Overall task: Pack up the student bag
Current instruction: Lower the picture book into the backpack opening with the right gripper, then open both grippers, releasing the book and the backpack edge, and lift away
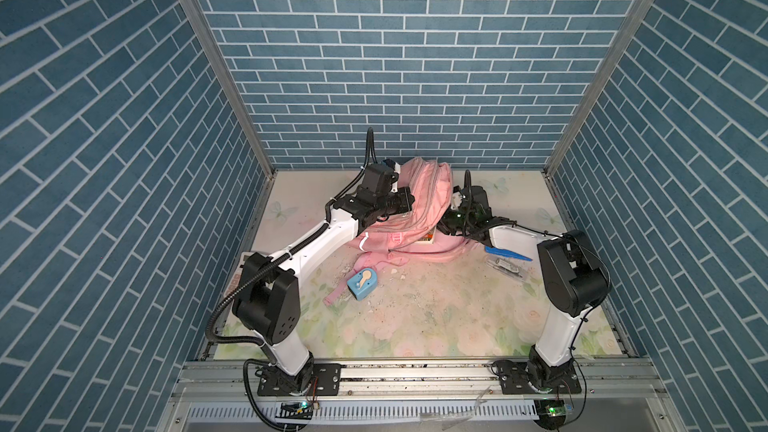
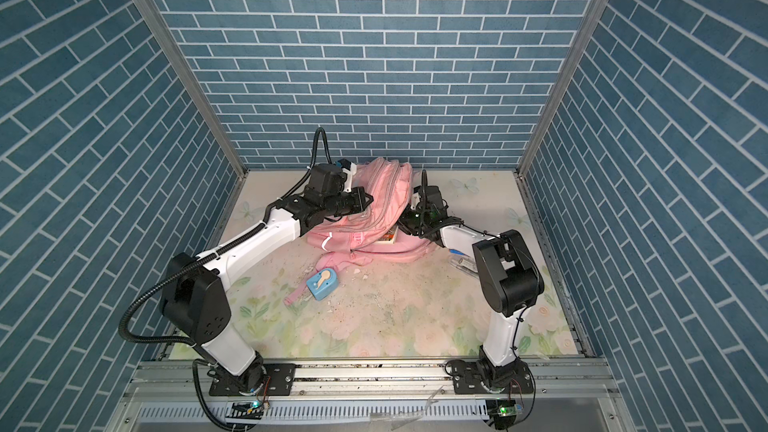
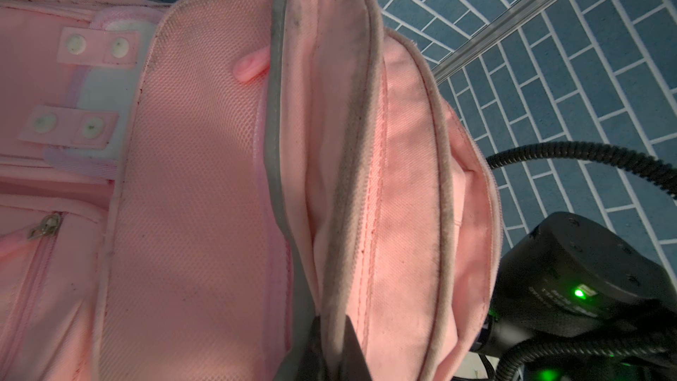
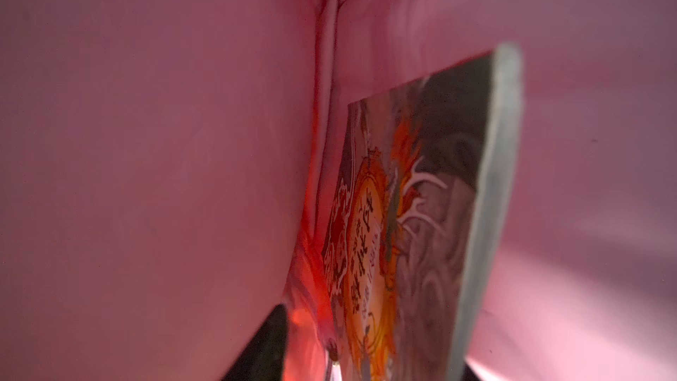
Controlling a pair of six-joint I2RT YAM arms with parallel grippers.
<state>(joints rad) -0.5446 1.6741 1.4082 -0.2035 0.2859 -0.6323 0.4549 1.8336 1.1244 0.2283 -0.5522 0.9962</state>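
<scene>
Packing has begun but is not done. One book is inside the student bag. Other things lie out on the counter. At the left is a small blue box with a handle. Past the bag are a flat blue thing and a clear packet. The bag lies at the back of the counter, in the middle, its mouth toward the right arm.

The left arm reaches across to the bag's top. The left tool is clenched on the rim and holds the mouth wide. The right arm bends low and pokes into the bag. The right tool looks loose, not squeezing, because a gap shows between one dark finger and the book.
</scene>
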